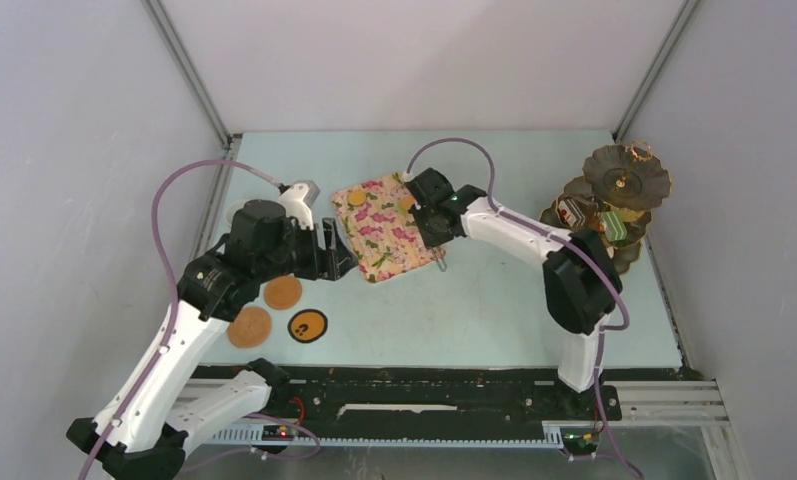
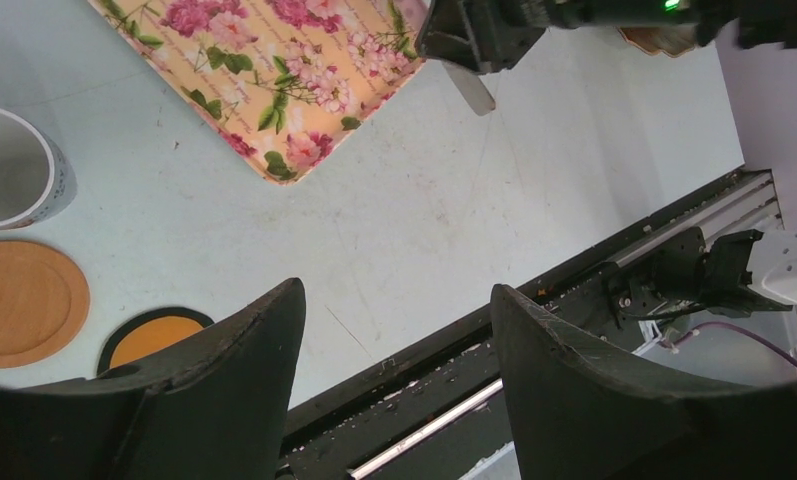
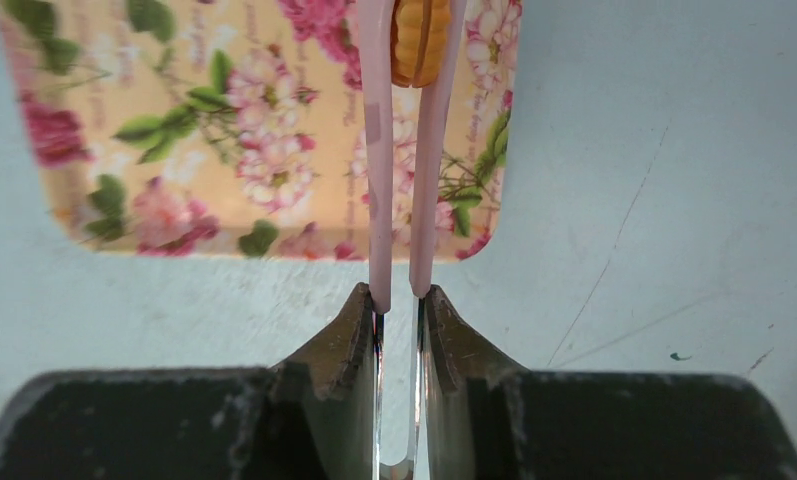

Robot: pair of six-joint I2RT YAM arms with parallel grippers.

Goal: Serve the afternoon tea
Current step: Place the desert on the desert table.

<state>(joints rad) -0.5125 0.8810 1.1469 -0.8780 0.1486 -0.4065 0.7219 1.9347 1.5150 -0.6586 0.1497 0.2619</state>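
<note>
Over the floral tray [image 1: 382, 238] — pink tongs [image 3: 376, 150] nipping a macaron [image 3: 420, 40].
Right jaws are pressed onto the tongs' handle end, and the tong tips pinch the ridged yellow macaron above the tray's right edge; whether it touches the tray I cannot tell. Left jaws stand spread and empty above the surface [image 2: 454, 200] by the tray's near corner — a mug [image 2: 14, 170] and coasters [image 2: 24, 300] lie beside them. The three-tier stand [image 1: 654, 180] sits well apart, far right.

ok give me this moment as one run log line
left pincer: open, empty | right pincer: shut on slim pink tongs | tongs: pinching golden round biscuit at floral rectangular tray
</note>
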